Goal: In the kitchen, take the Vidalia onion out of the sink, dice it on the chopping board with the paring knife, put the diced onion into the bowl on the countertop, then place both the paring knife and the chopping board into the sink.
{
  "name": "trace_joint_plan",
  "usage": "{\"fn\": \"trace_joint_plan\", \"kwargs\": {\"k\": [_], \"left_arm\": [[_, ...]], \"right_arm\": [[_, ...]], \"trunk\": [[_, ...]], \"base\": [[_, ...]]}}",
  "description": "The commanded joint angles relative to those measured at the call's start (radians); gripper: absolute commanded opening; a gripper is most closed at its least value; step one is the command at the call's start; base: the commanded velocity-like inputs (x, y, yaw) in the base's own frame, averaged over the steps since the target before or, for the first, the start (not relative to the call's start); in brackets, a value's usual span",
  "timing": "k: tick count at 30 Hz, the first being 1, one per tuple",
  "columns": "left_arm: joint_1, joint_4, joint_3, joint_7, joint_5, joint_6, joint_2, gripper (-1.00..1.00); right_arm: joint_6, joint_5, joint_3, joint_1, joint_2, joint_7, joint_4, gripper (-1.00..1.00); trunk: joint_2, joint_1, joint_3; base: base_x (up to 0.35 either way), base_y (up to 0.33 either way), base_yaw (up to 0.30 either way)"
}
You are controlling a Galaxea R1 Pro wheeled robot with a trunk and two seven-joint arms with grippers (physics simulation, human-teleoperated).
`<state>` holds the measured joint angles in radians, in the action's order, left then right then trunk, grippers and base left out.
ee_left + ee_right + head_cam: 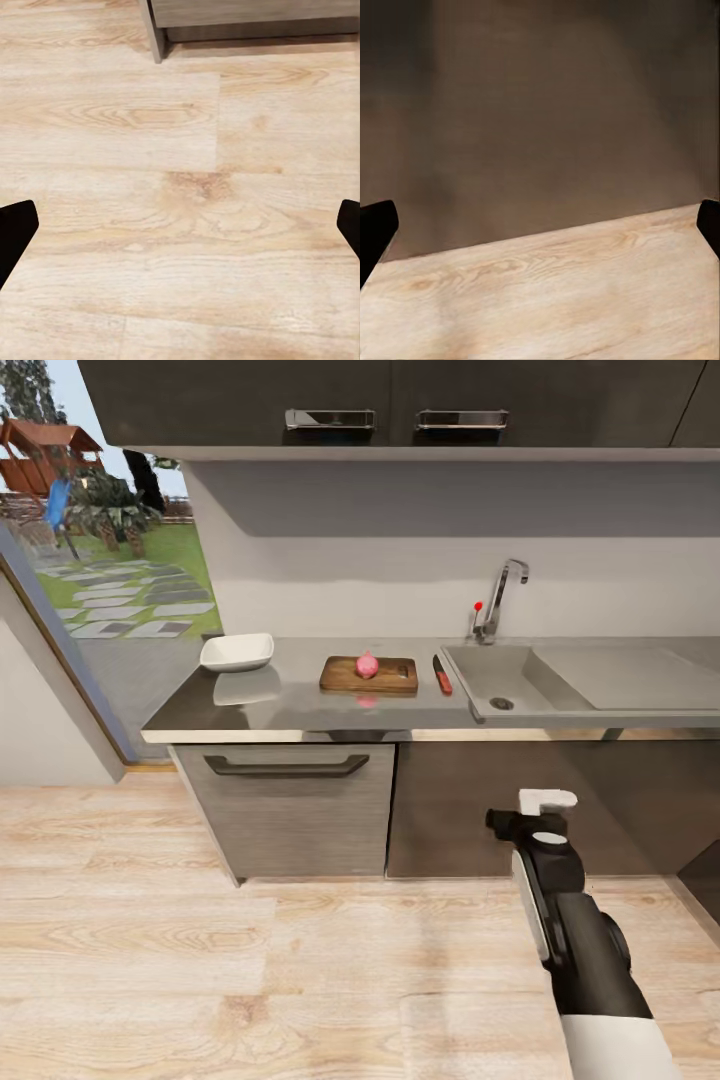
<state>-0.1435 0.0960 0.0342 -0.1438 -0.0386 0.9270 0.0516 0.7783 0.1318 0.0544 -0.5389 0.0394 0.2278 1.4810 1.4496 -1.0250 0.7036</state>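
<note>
Onion work is waiting: the Vidalia onion (367, 664) is sitting on the chopping board (368, 675), round and likely rolling, the light paring knife (441, 675) wanting its red handle, while both grippers, left gripper (180, 232) and right gripper (540, 229), are hanging wide and empty.

Countertop (300, 705) runs along the back wall, cabinets below it. Bowl (237, 651) at its left end. Chopping board (368, 675) right of bowl, well apart, Vidalia onion (367, 664) on it. Paring knife (441, 675) on the counter between board and sink (497, 678). Tap (499, 598) behind the sink, drainer (640, 675) to its right. Right arm (570, 920) low, in front of the cabinets.
</note>
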Motion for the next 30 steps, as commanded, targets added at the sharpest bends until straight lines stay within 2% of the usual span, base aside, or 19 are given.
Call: {"fn": "trace_joint_plan", "kwargs": {"k": [1,7,8,11,17,20,23,27,30], "left_arm": [[-0.001,-0.001,0.004,-0.002,-0.004,0.003,0.000,1.00],[-0.001,-0.002,0.004,-0.001,-0.004,0.003,-0.001,1.00],[-0.001,-0.002,0.004,-0.001,-0.004,0.003,-0.001,1.00],[0.000,-0.002,0.003,-0.001,-0.004,0.003,-0.001,1.00],[-0.001,-0.002,0.002,-0.002,-0.004,0.002,-0.001,1.00],[-0.001,-0.002,0.001,-0.003,-0.004,0.002,-0.001,1.00],[-0.001,-0.002,0.001,-0.003,-0.004,0.001,0.000,1.00],[-0.001,-0.003,0.001,-0.004,-0.004,0.001,0.000,1.00],[-0.001,-0.012,0.002,-0.005,-0.004,-0.004,0.000,1.00]], "right_arm": [[0.014,0.009,0.001,-0.015,0.001,-0.004,0.002,1.00],[0.145,0.004,-0.001,-0.175,0.002,-0.006,0.005,1.00],[0.179,0.003,-0.001,-0.252,0.002,-0.008,0.005,1.00],[0.198,0.000,-0.001,-0.360,0.003,-0.008,-0.002,1.00],[0.208,-0.002,-0.002,-0.484,0.006,-0.010,-0.049,1.00],[0.208,-0.008,-0.003,-0.560,0.007,-0.011,-0.122,1.00],[0.205,-0.025,-0.004,-0.644,0.006,-0.043,-0.268,1.00],[0.203,-0.031,-0.005,-0.707,0.003,-0.119,-0.394,1.00],[0.202,-0.032,-0.005,-0.727,0.003,-0.151,-0.432,1.00]], "trunk": [[0.000,0.000,0.001],[0.000,0.000,0.001],[0.000,0.000,0.001],[0.000,0.000,0.001],[0.000,0.000,0.001],[0.000,0.000,0.001],[0.000,0.000,0.001],[0.000,0.000,0.001],[0.000,0.000,0.001]], "base": [[0.000,0.000,0.000],[0.000,0.000,0.000],[0.000,0.000,0.000],[0.028,0.006,0.000],[0.189,0.096,0.000],[0.266,0.156,0.000],[0.275,0.185,0.000],[0.276,0.201,0.000],[0.270,0.208,0.000]]}}
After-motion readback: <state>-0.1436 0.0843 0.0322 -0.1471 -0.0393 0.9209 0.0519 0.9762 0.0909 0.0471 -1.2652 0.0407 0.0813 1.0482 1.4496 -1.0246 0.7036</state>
